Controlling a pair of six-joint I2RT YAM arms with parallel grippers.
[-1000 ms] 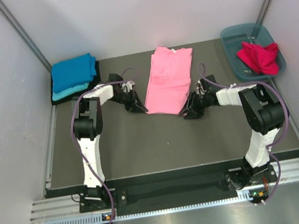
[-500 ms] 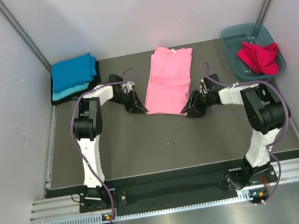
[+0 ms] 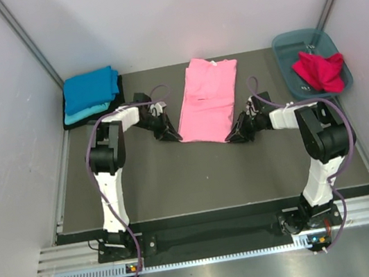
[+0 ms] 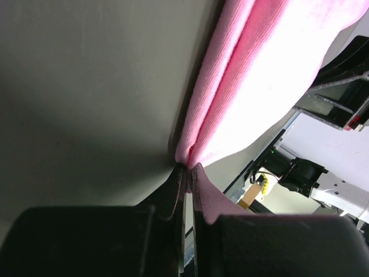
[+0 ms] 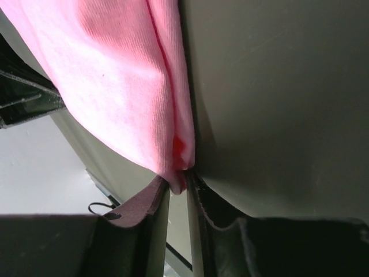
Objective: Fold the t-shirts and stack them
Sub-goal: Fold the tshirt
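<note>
Dark table (image 3: 177,178), pink t-shirt (image 3: 206,100) hem seemingly pinched by end effectors (image 3: 174,137) (image 3: 234,136)

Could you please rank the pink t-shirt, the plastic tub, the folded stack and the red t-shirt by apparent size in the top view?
1. pink t-shirt and plastic tub, too alike to rank.
2. folded stack.
3. red t-shirt.

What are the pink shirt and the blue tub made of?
The pink shirt looks like soft knitted cloth, probably cotton, and not shiny: tiny ribs and floppy folds show up close. The tub looks like smooth, slightly see-through blue-grey plastic, with stiff walls and a faint shine.
</note>
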